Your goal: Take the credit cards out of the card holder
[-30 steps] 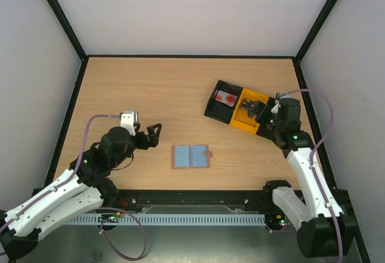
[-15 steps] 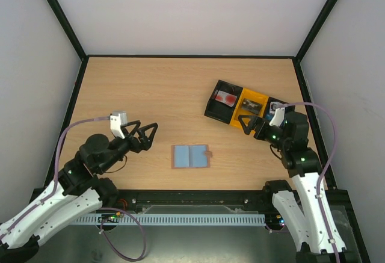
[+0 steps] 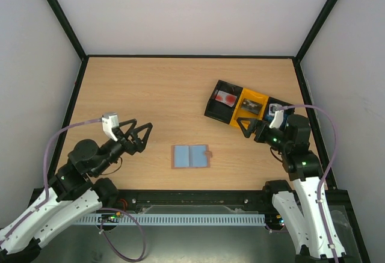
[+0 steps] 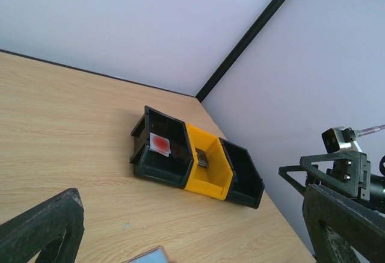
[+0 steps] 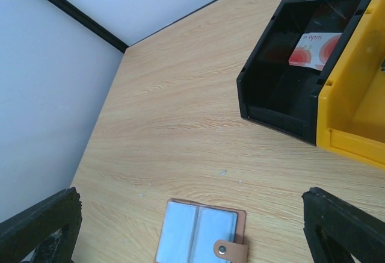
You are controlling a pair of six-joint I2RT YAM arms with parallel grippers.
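Blue-grey card holder [image 3: 190, 156] lies open between both jaws, touching neither.

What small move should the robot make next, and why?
Probably move the left gripper toward the card holder: it lies open, untouched, and this gripper and the right gripper are both open and empty. Cards already lie in the tray; whether any remain is unclear.

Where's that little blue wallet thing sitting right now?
From above, the card holder lies open near the front edge of the table, roughly centred, nearer than and left of the black-and-yellow tray.
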